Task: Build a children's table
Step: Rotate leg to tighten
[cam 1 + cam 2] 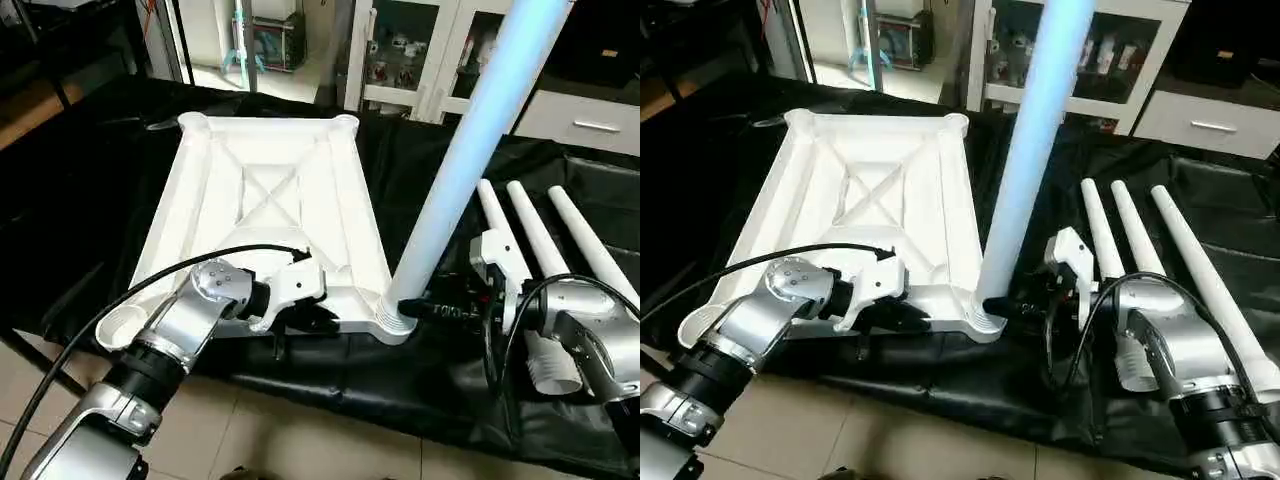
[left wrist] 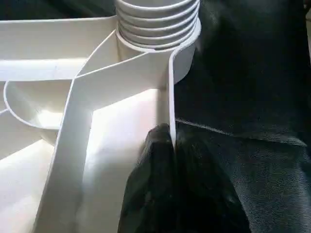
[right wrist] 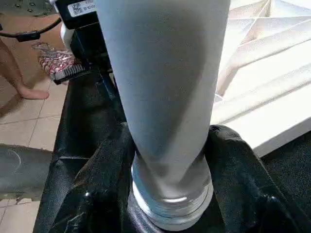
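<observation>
black cloth [image 1: 560, 170] covering work surface, wrinkled, hanging over near edge. beige tiled floor [image 1: 300, 440] below. white glass-door cabinet [image 1: 420, 50] behind, small items on shelves. white drawer unit [image 1: 590, 120] beside it. person's bare foot [image 3: 29, 92] on tiles, near patterned slipper [image 3: 56, 60].
</observation>
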Robot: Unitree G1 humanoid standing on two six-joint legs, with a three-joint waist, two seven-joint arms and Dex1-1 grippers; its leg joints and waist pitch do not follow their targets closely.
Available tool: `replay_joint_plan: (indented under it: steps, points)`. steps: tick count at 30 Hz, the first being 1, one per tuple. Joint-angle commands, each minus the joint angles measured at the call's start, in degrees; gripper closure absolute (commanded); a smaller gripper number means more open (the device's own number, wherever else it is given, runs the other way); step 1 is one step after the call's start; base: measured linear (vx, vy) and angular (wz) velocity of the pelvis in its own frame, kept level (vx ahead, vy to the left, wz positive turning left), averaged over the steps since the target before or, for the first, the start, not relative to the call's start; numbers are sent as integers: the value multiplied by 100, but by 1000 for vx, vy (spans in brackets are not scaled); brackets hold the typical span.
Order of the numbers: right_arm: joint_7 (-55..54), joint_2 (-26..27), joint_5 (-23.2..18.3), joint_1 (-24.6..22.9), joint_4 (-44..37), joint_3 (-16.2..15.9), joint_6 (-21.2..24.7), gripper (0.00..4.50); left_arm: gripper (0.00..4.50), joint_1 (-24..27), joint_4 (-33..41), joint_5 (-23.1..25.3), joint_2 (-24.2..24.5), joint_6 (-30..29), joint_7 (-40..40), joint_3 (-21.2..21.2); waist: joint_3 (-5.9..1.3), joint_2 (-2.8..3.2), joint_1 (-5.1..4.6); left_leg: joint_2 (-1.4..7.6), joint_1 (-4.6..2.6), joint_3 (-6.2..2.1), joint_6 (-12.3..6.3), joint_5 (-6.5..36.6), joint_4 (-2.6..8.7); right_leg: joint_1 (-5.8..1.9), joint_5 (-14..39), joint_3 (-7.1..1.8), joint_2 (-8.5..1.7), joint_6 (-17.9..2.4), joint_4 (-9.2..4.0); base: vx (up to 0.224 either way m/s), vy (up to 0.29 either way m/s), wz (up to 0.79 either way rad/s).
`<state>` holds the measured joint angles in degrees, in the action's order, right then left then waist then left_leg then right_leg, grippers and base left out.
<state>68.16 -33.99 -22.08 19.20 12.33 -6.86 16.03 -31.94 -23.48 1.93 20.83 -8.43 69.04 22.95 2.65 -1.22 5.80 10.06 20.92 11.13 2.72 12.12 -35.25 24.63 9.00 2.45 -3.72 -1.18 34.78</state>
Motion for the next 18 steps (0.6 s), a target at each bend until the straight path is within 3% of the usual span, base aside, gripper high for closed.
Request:
replay_joint_plan:
  steps: [1,10,14,18]
  points:
    - [105,-57,78,44,53,-33,-23,259,450,13,211,-76,-42,66,142,110,-387,-26,-3,309,-57,-127,-461,651,390,-387,838,-225,-433,-1401,-333,0,0,0]
    - [86,-31,94,-57,-4,6,-61,260,450,-12,166,-68,-65,87,147,115,-389,-3,-10,310,-61,-133,-417,723,391,-389,808,-225,-427,-1421,-331,0,0,0]
    - [-504,231,97,-124,54,222,-27,260,450,-51,84,-57,-157,83,3,71,-387,2,-14,302,-55,-130,-405,739,390,-387,828,-229,-431,-1412,-340,0,0,0]
    - [-1482,635,317,-138,322,436,-156,260,450,-240,-194,53,-369,-74,-431,-16,-353,7,-79,282,-53,-138,-243,979,415,-363,1388,-213,-423,-1247,-417,0,0,0]
